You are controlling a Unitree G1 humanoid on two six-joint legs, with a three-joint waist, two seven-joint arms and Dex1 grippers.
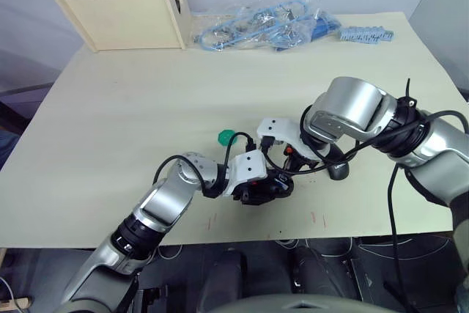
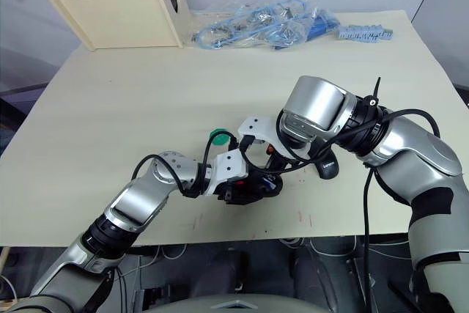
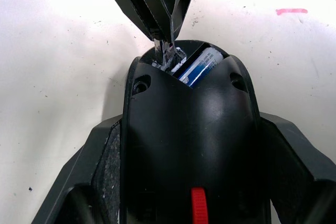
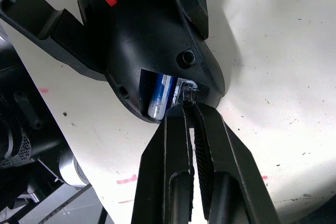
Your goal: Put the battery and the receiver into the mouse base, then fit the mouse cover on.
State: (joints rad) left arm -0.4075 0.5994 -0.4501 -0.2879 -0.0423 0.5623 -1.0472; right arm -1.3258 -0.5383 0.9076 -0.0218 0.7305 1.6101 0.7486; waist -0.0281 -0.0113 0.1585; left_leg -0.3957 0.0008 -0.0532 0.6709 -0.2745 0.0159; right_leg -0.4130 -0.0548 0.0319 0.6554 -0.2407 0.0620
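Observation:
My left gripper [image 1: 264, 187] is shut on the mouse base [image 3: 189, 124], a black shell with a red scroll wheel [image 3: 199, 205], gripping it by both sides just above the table. The blue battery [image 3: 198, 66] lies in the open bay at the base's rear. Beside the battery, the receiver [image 4: 187, 93] shows its silver plug at the bay's edge. My right gripper [image 4: 190, 104] is shut on the receiver and touches the base from above. The mouse cover [image 1: 338, 170], smooth and black, lies on the table under my right forearm.
A green octagonal disc [image 1: 226, 137] sits on the table [image 1: 110, 122] just behind my left wrist. Wooden panels [image 1: 124, 12] stand at the back left. A clear bag of blue cables [image 1: 264, 27] and a blue strip [image 1: 366, 34] lie along the back edge.

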